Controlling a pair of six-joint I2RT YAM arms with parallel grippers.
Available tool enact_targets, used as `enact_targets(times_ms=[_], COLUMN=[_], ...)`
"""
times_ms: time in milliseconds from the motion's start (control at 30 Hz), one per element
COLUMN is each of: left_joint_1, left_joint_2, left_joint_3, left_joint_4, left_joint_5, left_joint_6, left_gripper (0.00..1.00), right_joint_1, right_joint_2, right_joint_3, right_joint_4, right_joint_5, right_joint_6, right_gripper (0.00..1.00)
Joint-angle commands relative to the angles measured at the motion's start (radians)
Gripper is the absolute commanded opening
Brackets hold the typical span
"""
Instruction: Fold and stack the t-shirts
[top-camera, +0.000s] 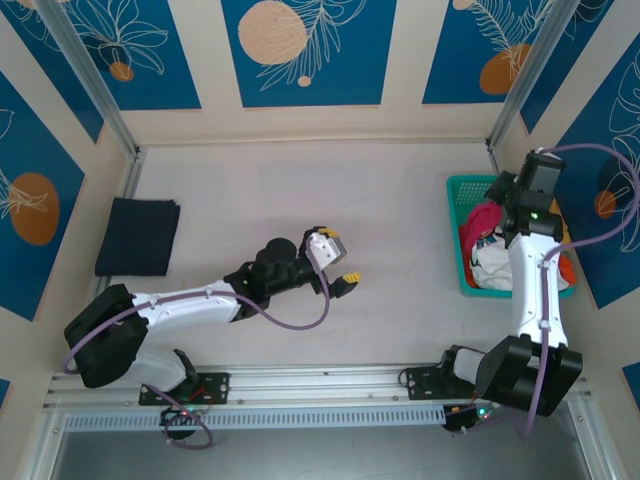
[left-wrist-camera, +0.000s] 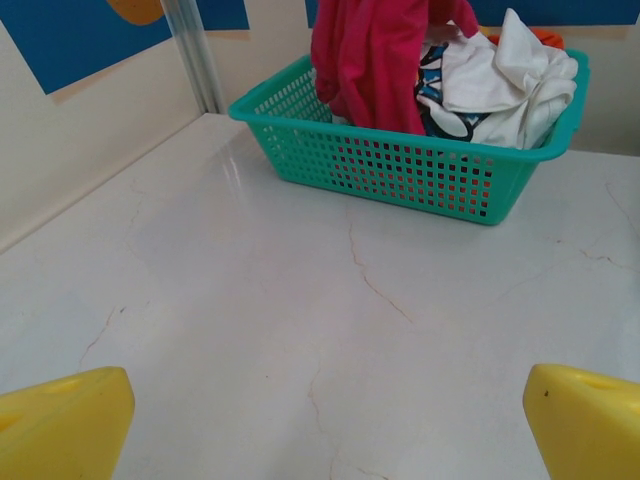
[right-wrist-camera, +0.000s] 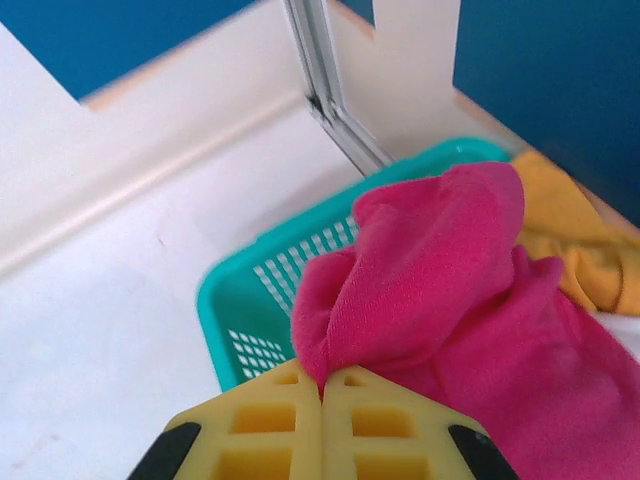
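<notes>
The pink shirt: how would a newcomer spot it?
On the table's right side stands a teal mesh basket of clothes. The pink t-shirt hangs bunched over its far half, pinched in the right gripper. It alone is magenta; beside it lie a white shirt and an orange shirt.

A dark navy t-shirt (top-camera: 138, 236) lies folded into a flat rectangle at the left side of the table (top-camera: 300, 190), well apart from the others. At the right, a magenta-pink t-shirt (right-wrist-camera: 450, 280), bunched and creased, hangs lifted above the teal basket (left-wrist-camera: 400, 165), its cloth pinched in the closed right gripper (right-wrist-camera: 322, 385). Just beside it in the basket a white t-shirt (left-wrist-camera: 510, 70) with a dark printed graphic sits crumpled. A yellow-orange t-shirt (right-wrist-camera: 570, 235) lies rumpled along the basket's right edge.
</notes>
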Motion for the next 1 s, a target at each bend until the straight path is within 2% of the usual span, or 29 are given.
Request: enact_targets(times_ms=[0, 167, 300, 400, 667, 800, 967], left_joint_1=[-0.008, -0.008, -0.008, -0.008, -0.009, -0.017, -0.032], left_joint_2=[0.007, 0.011, 0.043, 0.105, 0.427, 0.568, 0.665], left_joint_3=[0.011, 0.006, 0.027, 0.083, 0.422, 0.625, 0.781], left_joint_4=[0.035, 0.054, 0.081, 0.12, 0.277, 0.255, 0.222], left_joint_5=[-0.002, -0.003, -0.001, 0.023, 0.112, 0.169, 0.204], left_joint_6=[-0.014, -0.022, -0.025, -0.033, -0.099, -0.128, -0.138], left_gripper=[1.0, 1.0, 1.0, 1.0, 1.0, 1.0, 1.0], right_joint_1=[-0.016, -0.048, -0.113, -0.119, -0.122, -0.124, -0.123], right_joint_2=[-0.05, -0.105, -0.124, -0.147, -0.219, -0.249, -0.283], right_joint_3=[0.063, 0.067, 0.072, 0.081, 0.078, 0.076, 0.087], right_joint_4=[0.167, 0.294, 0.362, 0.384, 0.414, 0.469, 0.525], right_joint_5=[-0.096, -0.169, -0.331, -0.412, -0.484, -0.484, -0.48], right_joint_6=[0.052, 0.1, 0.194, 0.214, 0.208, 0.239, 0.272], right_gripper=[0.0, 0.0, 0.0, 0.0, 0.0, 0.0, 0.0])
